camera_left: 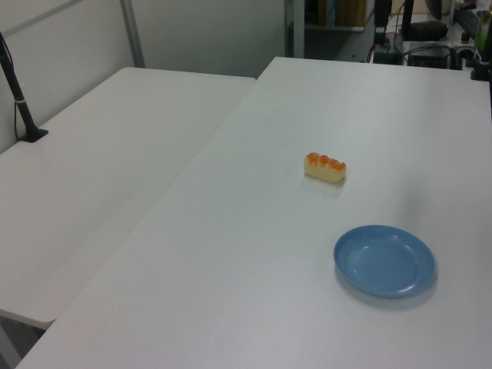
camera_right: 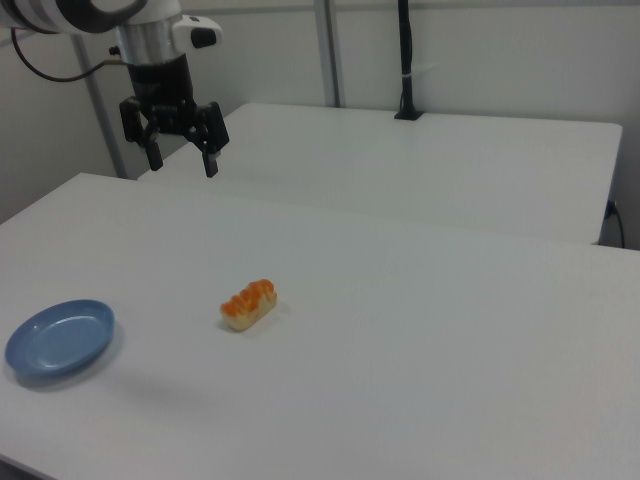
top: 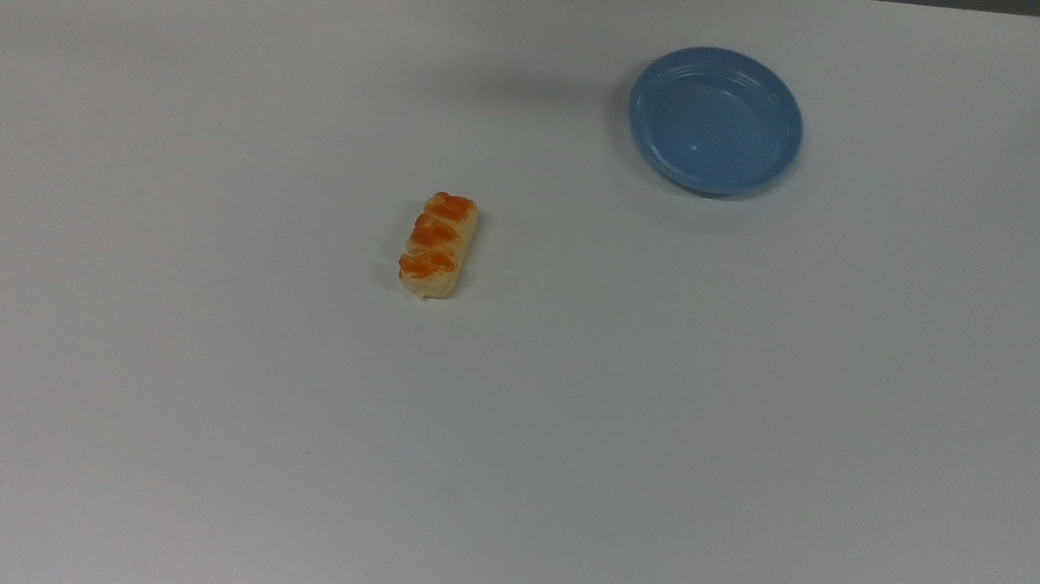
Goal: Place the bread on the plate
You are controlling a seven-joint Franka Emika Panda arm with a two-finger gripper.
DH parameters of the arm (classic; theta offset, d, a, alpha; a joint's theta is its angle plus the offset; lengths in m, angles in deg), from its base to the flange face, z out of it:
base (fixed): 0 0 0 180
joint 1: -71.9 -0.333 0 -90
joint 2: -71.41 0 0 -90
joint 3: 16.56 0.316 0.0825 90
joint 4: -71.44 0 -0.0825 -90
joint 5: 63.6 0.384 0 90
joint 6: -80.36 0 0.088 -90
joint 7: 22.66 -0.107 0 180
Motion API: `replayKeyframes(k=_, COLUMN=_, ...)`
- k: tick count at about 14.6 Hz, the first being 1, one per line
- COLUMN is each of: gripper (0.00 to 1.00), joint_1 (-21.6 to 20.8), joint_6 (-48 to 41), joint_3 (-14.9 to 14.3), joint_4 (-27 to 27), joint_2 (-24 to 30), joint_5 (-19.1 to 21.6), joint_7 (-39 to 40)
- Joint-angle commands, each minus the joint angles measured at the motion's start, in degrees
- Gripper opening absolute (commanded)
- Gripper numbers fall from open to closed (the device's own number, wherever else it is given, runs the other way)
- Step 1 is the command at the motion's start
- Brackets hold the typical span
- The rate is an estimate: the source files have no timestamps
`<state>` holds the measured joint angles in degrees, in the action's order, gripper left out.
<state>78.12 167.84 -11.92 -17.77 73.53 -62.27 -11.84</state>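
Nothing is done yet: the black two-finger gripper [camera_right: 181, 160] hangs high with fingers apart, empty. Well below it on the white counter [camera_right: 420, 330] lies the small pale-yellow, orange-glazed bread [camera_right: 248, 304], apart from the round light-blue plate [camera_right: 60, 340], which holds nothing.

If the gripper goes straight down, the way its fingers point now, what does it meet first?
Probably only the bare white table. The gripper hangs open, fingers pointing down, high above it. The bread and the plate seem to lie off that line, farther from the camera, though depth in the right view is uncertain.
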Motion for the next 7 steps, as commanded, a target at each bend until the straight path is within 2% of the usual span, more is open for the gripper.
replayKeyframes(k=1, gripper=1.0, joint_1=-0.5, joint_6=3.0, joint_3=-0.2, joint_4=-3.6, joint_2=0.9, joint_5=-0.6, joint_7=1.1)
replayKeyframes(k=7, gripper=1.0, joint_1=-0.5, joint_6=7.0, joint_3=-0.2, joint_4=-7.6, joint_2=0.9, joint_5=-0.6, joint_7=0.5)
